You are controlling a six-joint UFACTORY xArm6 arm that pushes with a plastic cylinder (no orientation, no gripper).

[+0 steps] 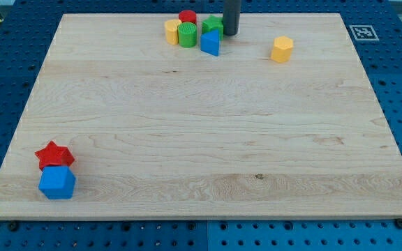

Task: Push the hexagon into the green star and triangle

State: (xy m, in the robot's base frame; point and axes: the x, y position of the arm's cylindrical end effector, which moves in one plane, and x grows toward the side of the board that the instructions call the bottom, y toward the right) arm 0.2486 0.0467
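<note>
A yellow hexagon block (282, 49) lies alone near the view's top right. A green star (212, 24) and a blue triangle (211, 43) sit together at the top centre, the triangle just below the star. My tip (230, 34) stands right beside the green star's right side, just above and right of the blue triangle. It is well left of the yellow hexagon, with bare board between them. The rod rises out of the view's top.
A yellow cylinder (172, 31), a green cylinder (187, 35) and a red cylinder (188, 17) cluster left of the star. A red star (54, 154) and a blue angular block (57, 183) sit at the bottom left. The wooden board (201, 139) rests on a blue pegboard.
</note>
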